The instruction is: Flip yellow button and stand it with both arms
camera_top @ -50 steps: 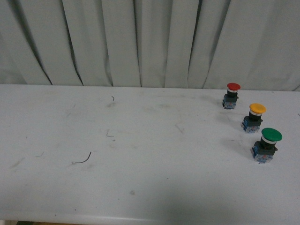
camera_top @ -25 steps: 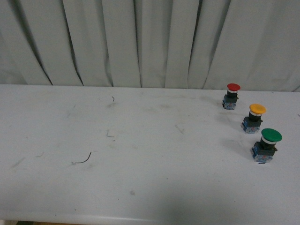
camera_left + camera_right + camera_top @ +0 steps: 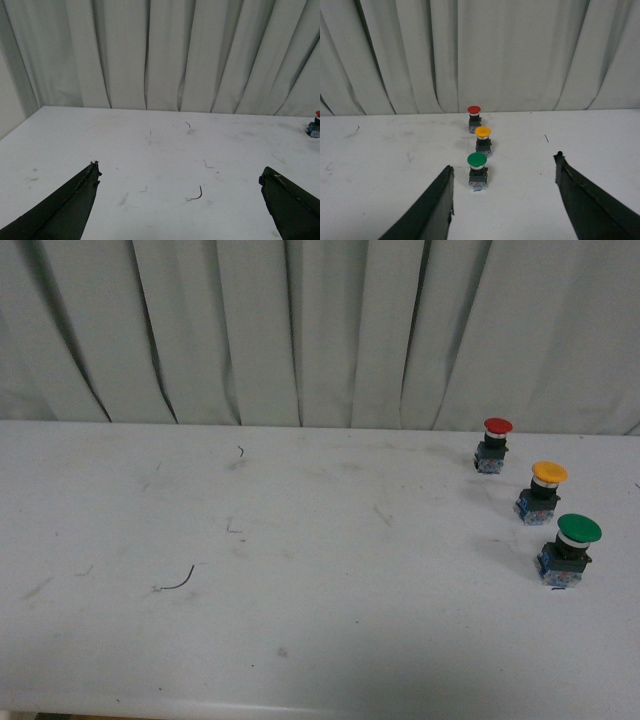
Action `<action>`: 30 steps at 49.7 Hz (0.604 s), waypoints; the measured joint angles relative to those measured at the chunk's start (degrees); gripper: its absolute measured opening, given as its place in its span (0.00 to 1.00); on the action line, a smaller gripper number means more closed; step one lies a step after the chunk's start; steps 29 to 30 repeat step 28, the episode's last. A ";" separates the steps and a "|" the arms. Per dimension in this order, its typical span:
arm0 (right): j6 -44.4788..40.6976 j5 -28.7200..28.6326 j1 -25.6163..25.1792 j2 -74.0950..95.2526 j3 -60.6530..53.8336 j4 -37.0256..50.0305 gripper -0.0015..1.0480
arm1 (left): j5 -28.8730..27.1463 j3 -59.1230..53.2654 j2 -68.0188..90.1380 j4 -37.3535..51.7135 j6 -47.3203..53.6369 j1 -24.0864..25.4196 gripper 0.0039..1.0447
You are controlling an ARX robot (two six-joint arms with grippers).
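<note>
The yellow button (image 3: pixel 543 490) stands upright at the table's right side, cap up, between a red-capped one and a green-capped one. It shows again in the right wrist view as the yellow button (image 3: pixel 483 139), well beyond my right gripper (image 3: pixel 504 162). That gripper is open and holds nothing. My left gripper (image 3: pixel 179 170) is open too, over bare table far to the left, with nothing between its fingers. Neither arm appears in the front view.
A red-capped button (image 3: pixel 493 443) stands behind the yellow one and a green-capped button (image 3: pixel 569 548) in front of it, all close together in a row. A small dark wire scrap (image 3: pixel 178 580) lies on the white table (image 3: pixel 300 540). Curtains hang behind.
</note>
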 joint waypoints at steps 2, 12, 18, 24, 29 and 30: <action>0.00 0.00 0.00 0.00 0.00 0.00 0.67 | 0.00 0.00 0.00 0.02 0.00 0.00 0.94; 0.00 0.00 0.00 0.00 0.00 0.00 0.95 | 0.00 0.00 0.00 0.00 0.02 0.00 0.94; 0.00 0.00 0.00 0.00 0.00 0.00 0.94 | 0.00 0.00 0.00 0.00 0.02 0.00 0.94; 0.00 0.00 0.00 0.00 0.00 0.00 0.94 | 0.00 0.00 0.00 0.00 0.02 0.00 0.94; 0.00 0.00 0.00 0.00 0.00 0.00 0.94 | 0.00 0.00 0.00 0.00 0.02 0.00 0.94; 0.00 0.00 0.00 0.00 0.00 0.00 0.94 | 0.00 0.00 0.00 0.00 0.02 0.00 0.94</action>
